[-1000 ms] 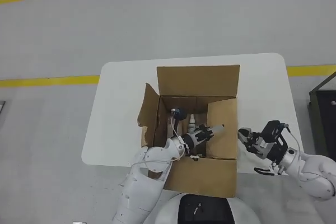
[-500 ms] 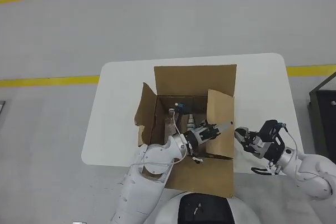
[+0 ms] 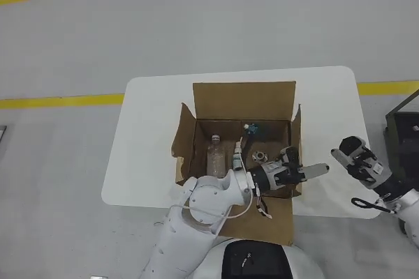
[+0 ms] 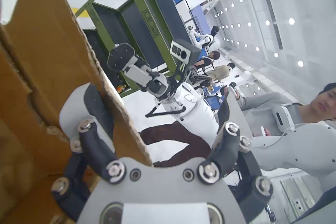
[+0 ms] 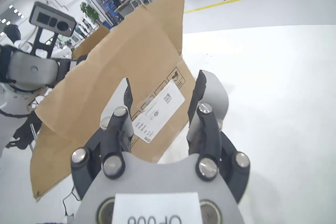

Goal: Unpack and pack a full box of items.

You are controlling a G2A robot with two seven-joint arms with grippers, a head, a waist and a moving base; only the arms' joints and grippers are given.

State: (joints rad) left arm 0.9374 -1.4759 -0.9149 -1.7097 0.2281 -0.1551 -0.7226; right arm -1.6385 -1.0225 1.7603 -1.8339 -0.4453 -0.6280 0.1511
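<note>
Left claw (image 3: 304, 171): released, fingers spread wide, gripping nothing. It sits at the near right corner of the box (image 3: 244, 100) and straddles the upright right flap (image 3: 298, 136). In the left wrist view, one finger (image 4: 88, 107) lies close against the flap's inner face. The other finger (image 4: 227, 114) stands well apart on the outer side.

Right claw (image 3: 350, 150): released and empty. It hovers over the counter (image 3: 150, 139) near its right edge, apart from the box, and faces the box's labelled outer wall.

Box: open, standing mid-counter, with the far flap folded outward. Inside, a clear bottle (image 3: 214, 155) lies toward the left wall. A small white bottle (image 3: 236, 159) is just beside it.
</note>
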